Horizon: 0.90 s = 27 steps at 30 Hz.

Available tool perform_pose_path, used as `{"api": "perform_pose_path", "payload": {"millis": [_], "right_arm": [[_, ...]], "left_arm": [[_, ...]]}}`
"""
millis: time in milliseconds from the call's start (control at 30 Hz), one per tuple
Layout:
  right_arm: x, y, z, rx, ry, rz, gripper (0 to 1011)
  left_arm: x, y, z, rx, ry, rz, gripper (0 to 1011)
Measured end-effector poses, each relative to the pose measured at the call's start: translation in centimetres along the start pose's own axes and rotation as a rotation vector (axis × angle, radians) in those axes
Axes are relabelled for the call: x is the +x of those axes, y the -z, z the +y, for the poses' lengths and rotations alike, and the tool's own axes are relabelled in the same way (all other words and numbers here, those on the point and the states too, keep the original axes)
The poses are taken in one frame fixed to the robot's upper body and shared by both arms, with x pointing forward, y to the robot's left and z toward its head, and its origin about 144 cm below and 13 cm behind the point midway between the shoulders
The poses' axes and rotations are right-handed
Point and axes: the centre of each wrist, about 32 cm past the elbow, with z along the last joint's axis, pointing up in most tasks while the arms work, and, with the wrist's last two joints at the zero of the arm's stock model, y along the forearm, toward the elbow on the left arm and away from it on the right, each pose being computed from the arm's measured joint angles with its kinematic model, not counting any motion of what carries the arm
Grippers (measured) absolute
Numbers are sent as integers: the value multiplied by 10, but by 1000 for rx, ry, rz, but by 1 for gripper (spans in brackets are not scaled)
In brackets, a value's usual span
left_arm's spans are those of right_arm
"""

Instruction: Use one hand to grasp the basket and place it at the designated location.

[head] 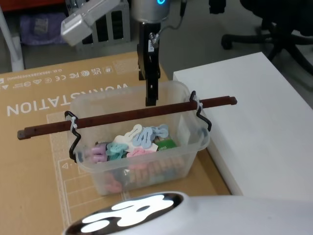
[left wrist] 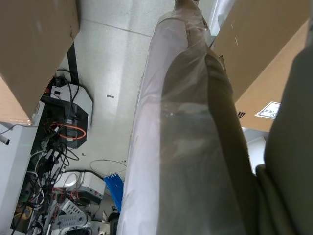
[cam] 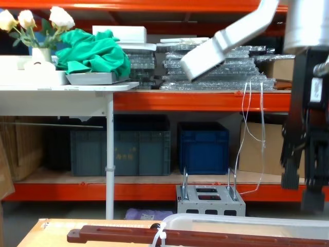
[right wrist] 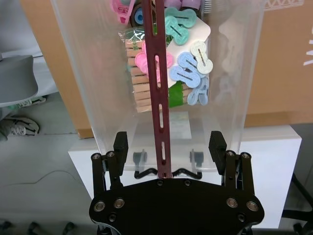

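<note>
On brown cardboard [head: 34, 156] left of the white table [head: 264, 127], the basket [head: 190, 161] is being addressed from above by the right gripper [right wrist: 168, 142], its fingers [right wrist: 121, 144] spread either side of the wooden handle [head: 122, 117], which is best being centred and pinched near its middle.

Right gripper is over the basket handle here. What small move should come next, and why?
Probably lower the right gripper straight down a little. Its jaws are open and straddle the handle of the basket, but the chest view shows the fingers above the bar, so closing now would likely miss it.
</note>
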Motion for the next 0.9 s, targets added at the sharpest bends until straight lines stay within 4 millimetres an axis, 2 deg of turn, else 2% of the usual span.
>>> {"api": "perform_pose_path", "payload": {"millis": [233, 633, 900], "right_arm": [[13, 11, 22, 37, -42, -7, 1000], [27, 22, 37, 71, -78, -15, 1001], [35, 34, 54, 120, -97, -21, 1001]], "left_arm": [[0, 0, 0, 0, 0, 1, 0], [0, 0, 0, 0, 0, 0, 0], [0, 0, 0, 0, 0, 0, 0]]}}
